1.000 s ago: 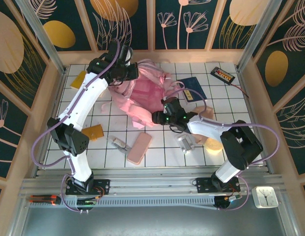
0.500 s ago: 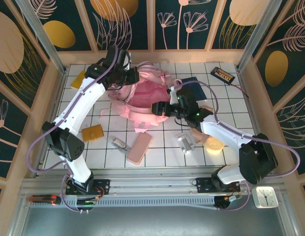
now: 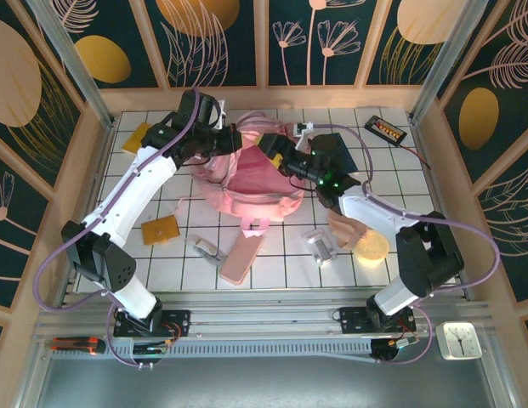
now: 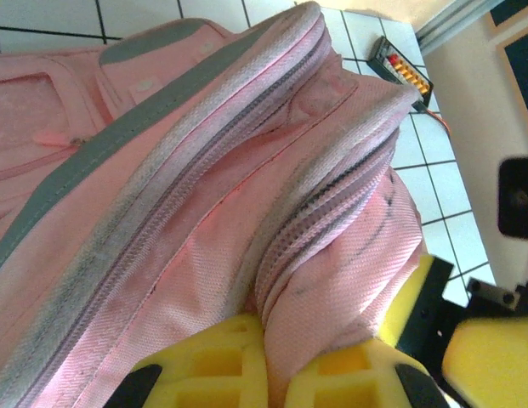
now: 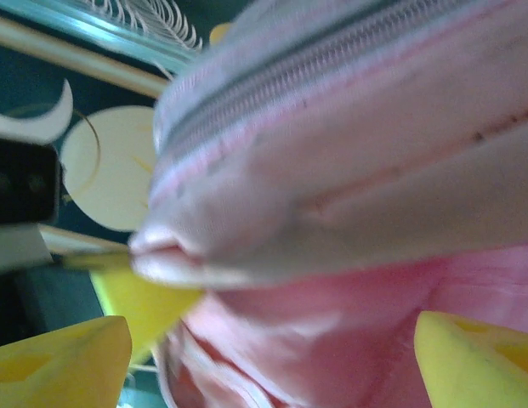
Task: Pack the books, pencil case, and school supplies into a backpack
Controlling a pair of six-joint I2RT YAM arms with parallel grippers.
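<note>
Change: we are seeing the right gripper [image 3: 270, 149] swinging up to the backpack [image 3: 246, 183] rim, its fingers [image 5: 51, 361] spreading wide.
Left gripper [image 4: 276, 378]: we are seeing it pinching backpack fabric.

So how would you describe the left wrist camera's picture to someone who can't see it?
The yellow-fingered left gripper pinches a fold of the pink backpack beside its zips, seen close up. Beyond it a white tiled table carries a small black slab.

Left arm stretched far forward, left gripper [image 3: 230, 142] pinched tight on backpack [image 3: 255, 183]. Right arm reaches forward-left, right gripper [image 3: 266, 150] jaws wide apart. Wrists close together.
</note>
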